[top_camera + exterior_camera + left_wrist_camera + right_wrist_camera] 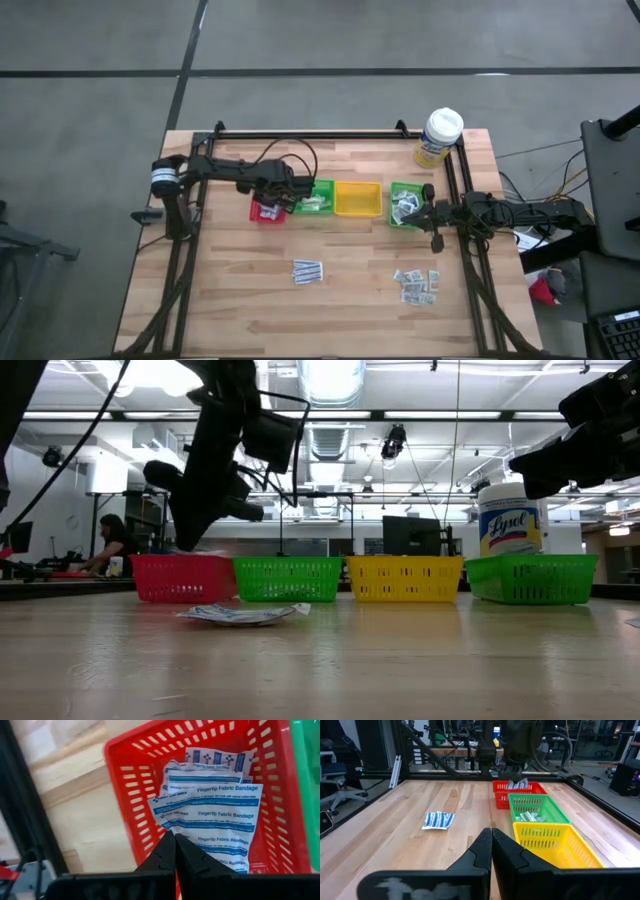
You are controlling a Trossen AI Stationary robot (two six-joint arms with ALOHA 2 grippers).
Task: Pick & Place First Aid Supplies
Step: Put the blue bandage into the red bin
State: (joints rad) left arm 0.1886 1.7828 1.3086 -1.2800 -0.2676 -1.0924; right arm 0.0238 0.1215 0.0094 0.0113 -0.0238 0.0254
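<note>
Closest to my left wrist camera are my own two dark fingers, pressed together on white bandage packets; my left gripper [174, 842] hangs over the red tray [125, 780]. My right gripper [491, 837] is pinched closed and empty, beside the green tray at the table's right end [406, 204].

Under me lies a wooden butcher-block table [240, 290] inside a black frame, on a grey floor; across it the low camera sees a workshop with ceiling lights, monitors and a person [108, 540] seated far off.

Four trays stand in a row: one red, two green with the near one [318, 198] next to the red, and one yellow [357, 199]. One white-lidded tub [510, 518] labelled "Lysol" stands at the table's far right corner.

Among the supplies, the red tray holds a stack of white bandage packets [210, 817] printed "Fingertip Fabric Bandage"; I cannot count them exactly. Both green trays hold small packets. On the bare wood lie one cluster of long white strips [307, 271] near the middle and one scatter of small pale sachets [418, 284] toward the right.
</note>
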